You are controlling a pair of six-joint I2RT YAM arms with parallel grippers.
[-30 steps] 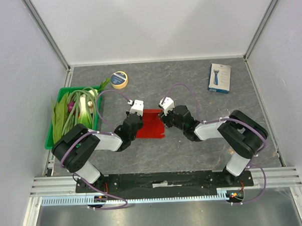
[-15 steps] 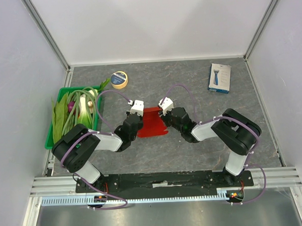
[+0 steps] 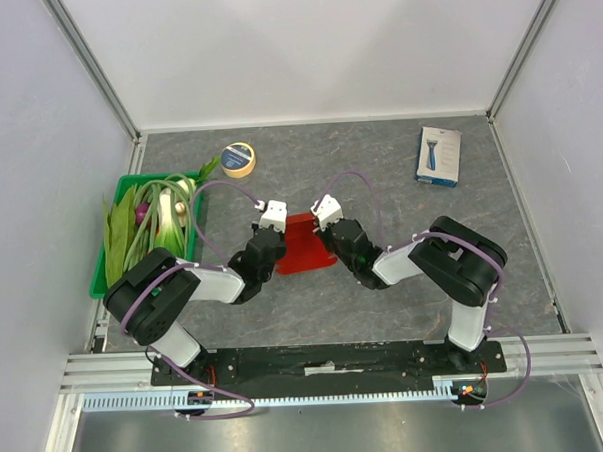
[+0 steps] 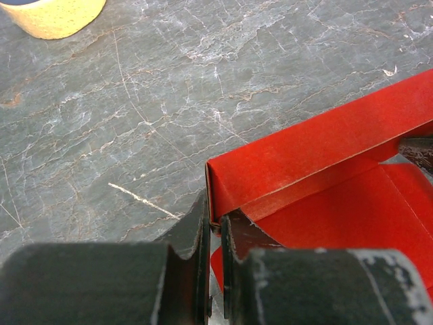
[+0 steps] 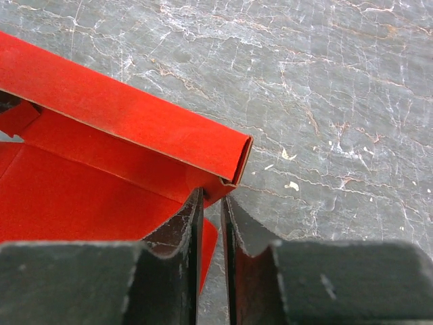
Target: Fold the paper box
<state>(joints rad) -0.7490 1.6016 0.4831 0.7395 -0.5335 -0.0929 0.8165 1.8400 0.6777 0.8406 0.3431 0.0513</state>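
The red paper box (image 3: 304,246) lies partly folded on the grey table between the two arms. In the left wrist view its far wall (image 4: 318,145) stands folded up over the flat base. My left gripper (image 3: 280,245) (image 4: 215,227) is shut on the box's left corner, with the thin red edge pinched between its nearly closed jaws. In the right wrist view the box (image 5: 101,196) shows its raised wall ending at the right corner. My right gripper (image 3: 328,243) (image 5: 211,206) has its jaws nearly closed on that corner's small tab.
A yellow tape roll (image 3: 239,160) lies at the back left and shows in the left wrist view (image 4: 54,12). A green tray (image 3: 99,280) with leeks (image 3: 146,218) stands at the left edge. A white-and-blue retail box (image 3: 439,156) lies at the back right.
My right gripper has moved left toward the left one. The red box between them now looks slightly turned. The left arm has hardly moved.
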